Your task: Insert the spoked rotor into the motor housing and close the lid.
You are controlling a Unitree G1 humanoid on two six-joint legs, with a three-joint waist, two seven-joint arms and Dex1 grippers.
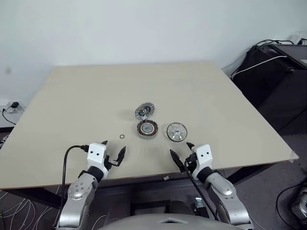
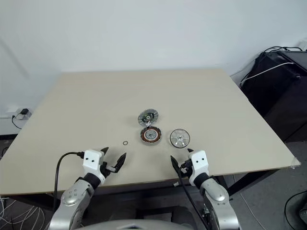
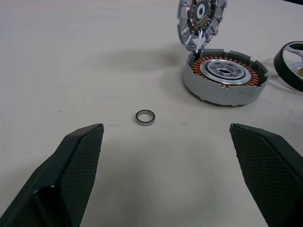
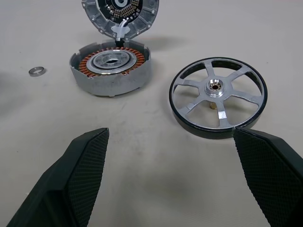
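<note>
Both pincers, left (image 1: 113, 152) and right (image 1: 181, 152), gape wide, empty; the rotor (image 4: 218, 97), at the housing's (image 4: 111, 67) three o'clock, could jam if tilted.

On the table (image 1: 72, 96), the motor housing (image 1: 147, 128) sits near the middle, towards the front edge. The lid (image 1: 145, 111) stands tilted just behind it, joined to its rear rim by a short wire. The spoked rotor (image 1: 176, 132) lies flat just to the housing's right, apart from it. A small ring (image 1: 122, 136) lies to the housing's left, a little nearer the front. The left gripper (image 1: 113, 152) and right gripper (image 1: 180, 154) hover over the front edge, one each side, both short of the parts.
</note>
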